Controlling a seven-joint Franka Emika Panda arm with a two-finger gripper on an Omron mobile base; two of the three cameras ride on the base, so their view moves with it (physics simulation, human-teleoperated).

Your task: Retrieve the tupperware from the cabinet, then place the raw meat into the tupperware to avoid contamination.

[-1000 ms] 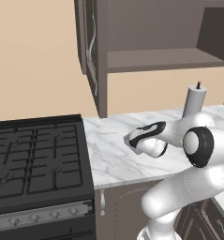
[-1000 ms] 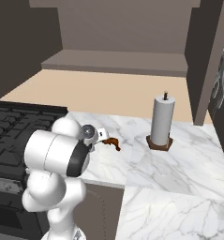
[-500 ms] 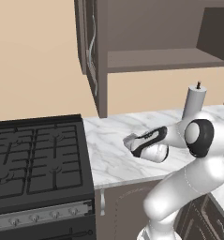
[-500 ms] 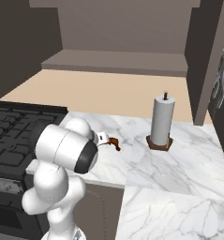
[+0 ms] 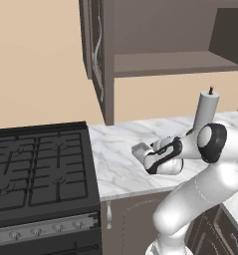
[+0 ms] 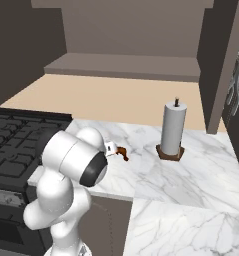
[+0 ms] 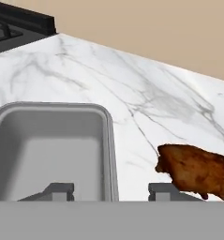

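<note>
Pale grey tupperware (image 7: 52,150) lying on the marble counter (image 7: 146,89), wall between the parted fingertips (image 7: 57,191) of the gripper (image 7: 111,192), jaws spread and gripping nothing. Reddish-brown raw meat (image 7: 197,171) just beside it on the counter, outside the container. Cabinet (image 5: 155,45) open above; paper towel roll (image 6: 172,130) standing apart.

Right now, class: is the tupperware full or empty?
Empty: the tupperware shows a bare grey floor, and the raw meat lies beside it on the marble counter.
</note>
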